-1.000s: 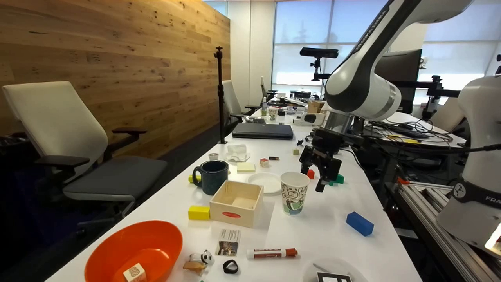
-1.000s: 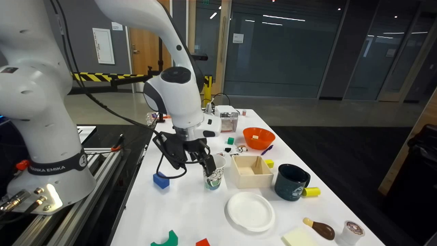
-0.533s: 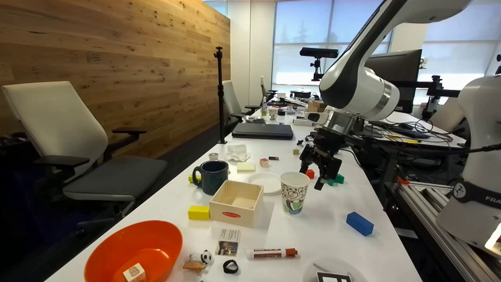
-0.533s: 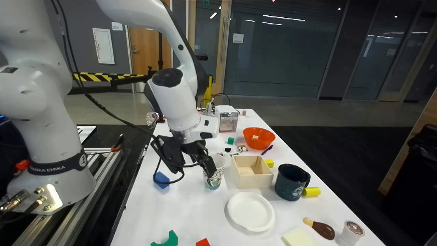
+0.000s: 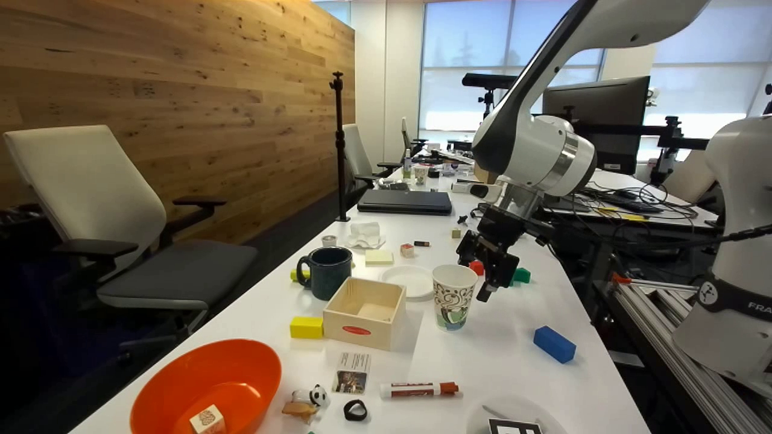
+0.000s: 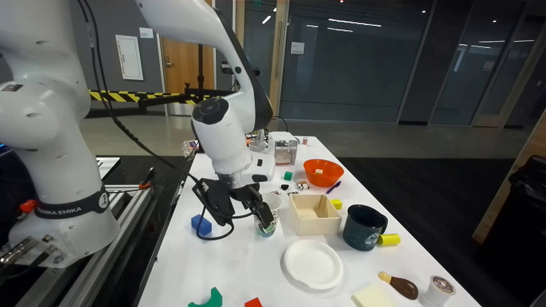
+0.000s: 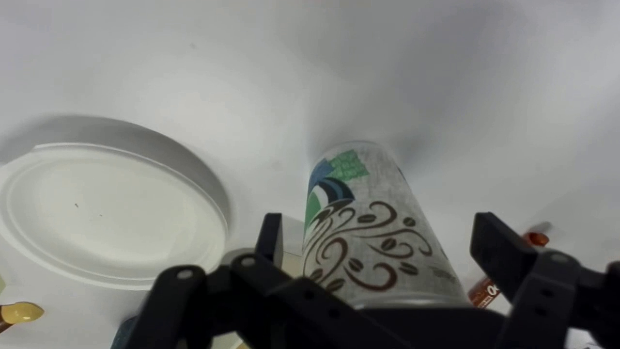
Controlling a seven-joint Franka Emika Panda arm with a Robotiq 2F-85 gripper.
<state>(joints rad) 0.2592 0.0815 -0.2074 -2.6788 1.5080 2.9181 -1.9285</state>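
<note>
Pincer (image 7: 379, 237) gapes beside cup (image 5: 453, 299); base (image 6: 59, 224) reads "FRANKA EMIKA".

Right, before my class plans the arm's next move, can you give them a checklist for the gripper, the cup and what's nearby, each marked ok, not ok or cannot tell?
1. Gripper open: ok; its fingers stand apart in the wrist view.
2. Paper cup upright: ok in both exterior views.
3. Cup lined up between the fingers: ok in the wrist view, with gaps either side.
4. Cup apart from the wooden box: ok; a gap shows.
5. Cup empty: cannot tell; its inside bottom is hidden.
6. Cable clear of the blue block: cannot tell; it crosses in front of it in an exterior view.
</note>
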